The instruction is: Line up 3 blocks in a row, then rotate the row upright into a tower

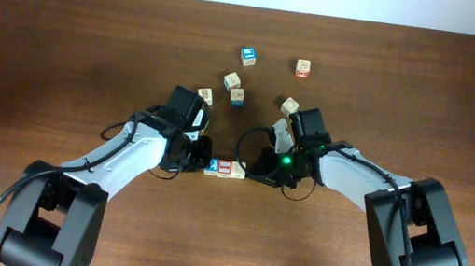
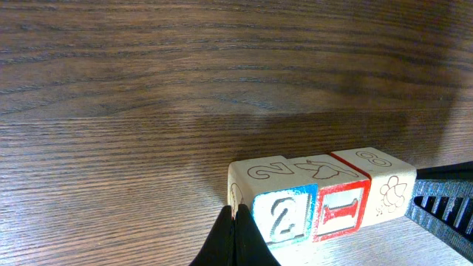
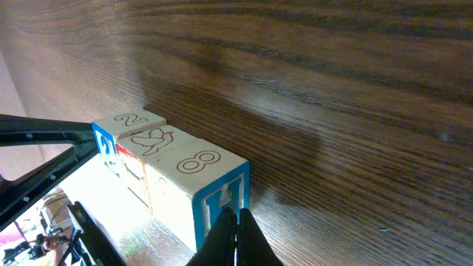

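Three blocks lie in a tight row on the table between my arms: a blue-framed "2" block (image 1: 212,165) (image 2: 284,218), a red-framed block (image 1: 225,167) (image 2: 340,212) and a beige block (image 1: 239,169) (image 2: 390,196). My left gripper (image 1: 200,159) (image 2: 236,216) is shut and empty, its tips at the row's left end. At the other end my right gripper (image 1: 256,167) (image 3: 236,216) is shut too, holding nothing, its tips against the blue "H" side of the "8" block (image 3: 203,166).
Several loose cubes sit farther back: a blue one (image 1: 248,55), a red one (image 1: 303,67), beige ones (image 1: 232,81) (image 1: 205,96) (image 1: 290,106) and one with a blue side (image 1: 236,96). The table (image 1: 61,50) is dark wood.
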Robot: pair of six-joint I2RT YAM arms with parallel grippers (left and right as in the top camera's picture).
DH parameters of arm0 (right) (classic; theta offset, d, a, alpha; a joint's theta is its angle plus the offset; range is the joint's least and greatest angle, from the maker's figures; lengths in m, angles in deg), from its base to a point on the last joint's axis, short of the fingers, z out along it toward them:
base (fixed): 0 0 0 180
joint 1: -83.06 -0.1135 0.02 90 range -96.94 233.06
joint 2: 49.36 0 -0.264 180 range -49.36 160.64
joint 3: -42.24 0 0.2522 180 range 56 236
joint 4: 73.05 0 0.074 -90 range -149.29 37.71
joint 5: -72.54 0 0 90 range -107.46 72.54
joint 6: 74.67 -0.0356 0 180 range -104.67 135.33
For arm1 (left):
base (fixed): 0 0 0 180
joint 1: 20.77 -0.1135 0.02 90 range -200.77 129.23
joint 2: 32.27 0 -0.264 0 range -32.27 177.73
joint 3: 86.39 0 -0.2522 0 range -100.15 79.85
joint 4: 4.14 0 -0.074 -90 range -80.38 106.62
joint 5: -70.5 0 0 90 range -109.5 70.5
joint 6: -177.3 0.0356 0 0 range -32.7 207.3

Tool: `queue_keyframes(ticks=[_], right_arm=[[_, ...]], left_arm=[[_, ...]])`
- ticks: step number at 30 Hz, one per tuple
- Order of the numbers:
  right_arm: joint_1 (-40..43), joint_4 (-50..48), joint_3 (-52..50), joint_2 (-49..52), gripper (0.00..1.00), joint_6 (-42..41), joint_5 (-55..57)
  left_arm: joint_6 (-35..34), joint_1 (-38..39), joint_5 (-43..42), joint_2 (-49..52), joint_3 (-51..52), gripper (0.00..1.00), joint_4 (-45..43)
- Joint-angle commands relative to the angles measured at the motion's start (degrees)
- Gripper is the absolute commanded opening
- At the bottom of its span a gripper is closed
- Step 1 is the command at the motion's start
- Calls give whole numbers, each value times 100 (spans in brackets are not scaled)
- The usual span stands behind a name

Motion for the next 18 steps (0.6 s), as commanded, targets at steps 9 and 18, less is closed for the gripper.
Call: queue_keyframes(ticks=[9,18], right_arm=[[-37,-81,-46,50,5,142,-125],[-39,-81,-44,-81,4,269,-92]], left_arm=[[-57,28,-2,17,37,0,2],[-57,28,-7,17,37,0,2]])
